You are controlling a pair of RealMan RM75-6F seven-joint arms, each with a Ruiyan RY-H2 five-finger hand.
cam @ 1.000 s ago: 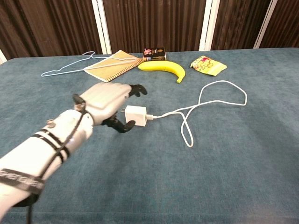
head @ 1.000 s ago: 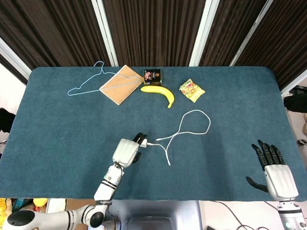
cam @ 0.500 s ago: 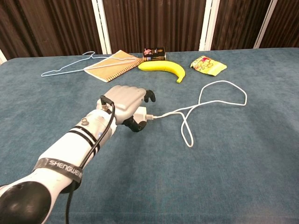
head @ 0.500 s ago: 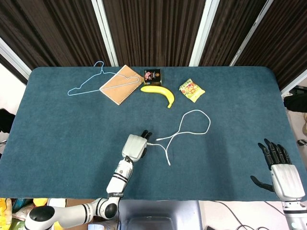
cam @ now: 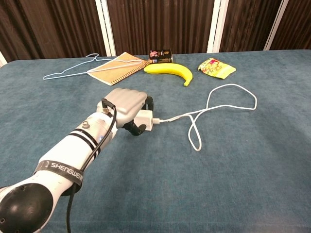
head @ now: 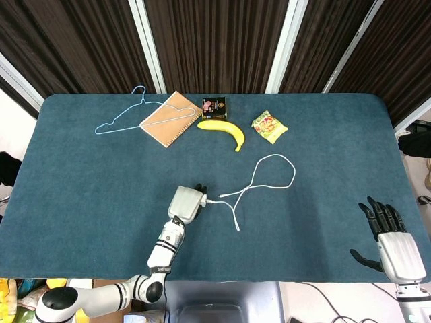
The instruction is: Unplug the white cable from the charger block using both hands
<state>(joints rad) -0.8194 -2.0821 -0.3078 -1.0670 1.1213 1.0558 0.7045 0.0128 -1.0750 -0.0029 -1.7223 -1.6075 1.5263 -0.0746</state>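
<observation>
The white charger block point(cam: 146, 120) lies on the blue table, and my left hand point(cam: 127, 105) covers it from above with fingers curled around it. In the head view the left hand point(head: 188, 203) hides most of the block. The white cable point(cam: 228, 103) is plugged into the block's right end and runs right in a loop; the same cable point(head: 266, 182) shows in the head view. My right hand point(head: 392, 239) hovers at the table's near right corner with fingers spread, holding nothing, far from the cable.
Along the far side lie a light blue hanger point(head: 121, 116), a brown notebook point(head: 170, 118), a small dark box point(head: 213, 107), a banana point(head: 225, 131) and a yellow snack packet point(head: 269, 126). The table's front edge point(head: 269, 278) is near both arms.
My left hand has moved right onto the charger block and closed its fingers around it. The right hand has shifted slightly to the right.
</observation>
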